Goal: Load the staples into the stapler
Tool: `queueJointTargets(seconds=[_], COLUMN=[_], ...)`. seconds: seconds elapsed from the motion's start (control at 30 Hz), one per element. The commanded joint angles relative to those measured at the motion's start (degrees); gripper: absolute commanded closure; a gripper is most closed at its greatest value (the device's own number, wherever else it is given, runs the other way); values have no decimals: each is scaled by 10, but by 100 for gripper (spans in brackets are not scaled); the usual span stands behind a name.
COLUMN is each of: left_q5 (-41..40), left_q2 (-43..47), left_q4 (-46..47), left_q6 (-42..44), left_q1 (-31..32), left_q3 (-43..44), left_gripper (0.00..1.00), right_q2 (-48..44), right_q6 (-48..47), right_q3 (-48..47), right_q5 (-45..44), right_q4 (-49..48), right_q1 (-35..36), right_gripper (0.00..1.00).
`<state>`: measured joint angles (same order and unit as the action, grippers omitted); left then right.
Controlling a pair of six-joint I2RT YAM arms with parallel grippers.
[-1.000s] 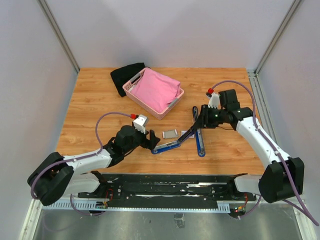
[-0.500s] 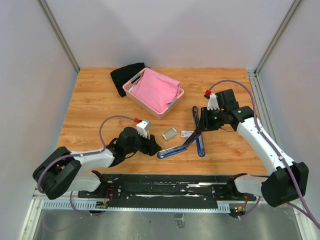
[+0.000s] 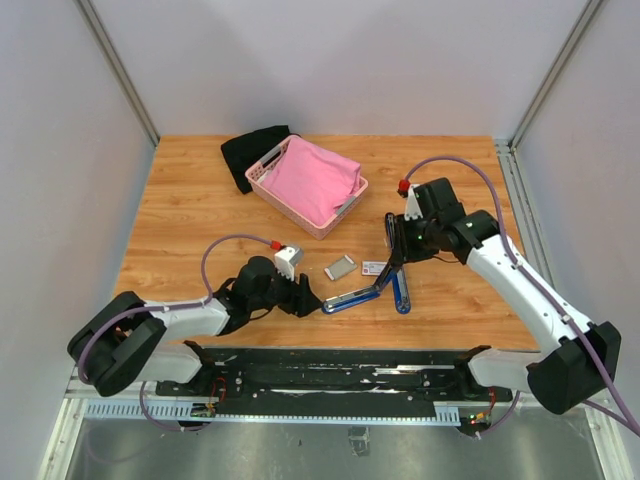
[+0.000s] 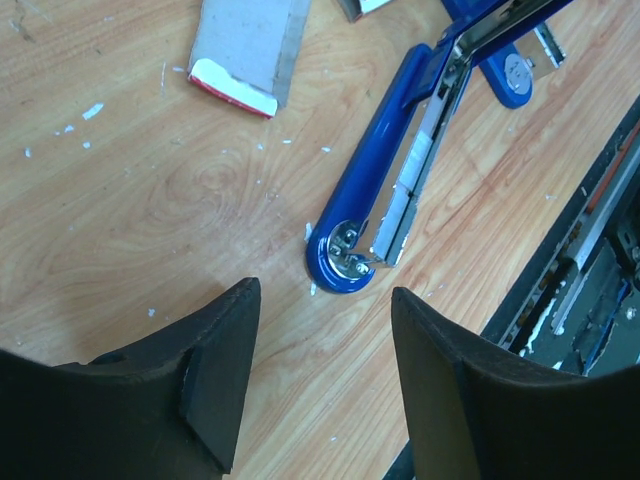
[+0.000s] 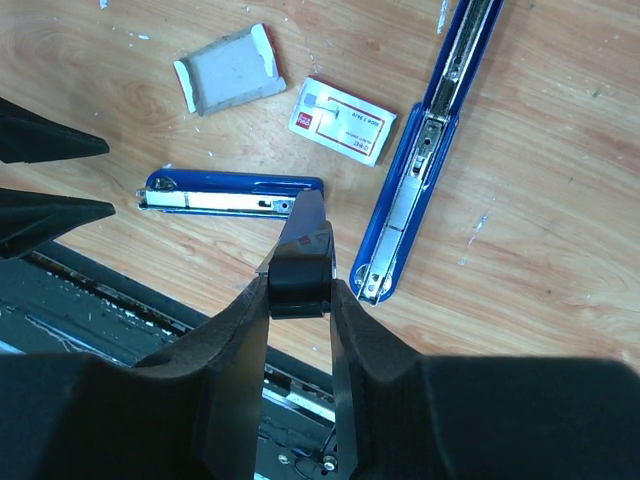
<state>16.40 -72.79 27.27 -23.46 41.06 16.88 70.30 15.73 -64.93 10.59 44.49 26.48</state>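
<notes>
Now my left gripper (image 4: pixel 320 340) hangs part-open and empty, low in frame, by the stapler (image 4: pixel 372 170); my right gripper (image 5: pixel 298 292) pinches its black arm (image 5: pixel 304 235).

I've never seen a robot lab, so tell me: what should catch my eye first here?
A blue stapler lies splayed open mid-table, its black top pinched in the right claw. The left claw gapes near its tip, and a pink basket sits behind.
</notes>
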Motion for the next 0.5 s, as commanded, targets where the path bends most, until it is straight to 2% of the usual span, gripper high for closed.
queueJointTargets(seconds=[0.0,0.23,0.47], left_q5=[8,30,42], left_q2=[-19,-54,-83], left_q4=[9,9,9], left_q6=[-1,7,9], left_q1=[-1,-1,1], left_q3=[12,42,55], left_gripper=[42,46,51], right_q2=[10,19,30], right_q6=[7,20,70], right_q3=[-27,-40,-48], right_q5=[-33,-50,-100], right_q4=[11,15,28], right_q1=[19,46,113], right_gripper=[100,99,95])
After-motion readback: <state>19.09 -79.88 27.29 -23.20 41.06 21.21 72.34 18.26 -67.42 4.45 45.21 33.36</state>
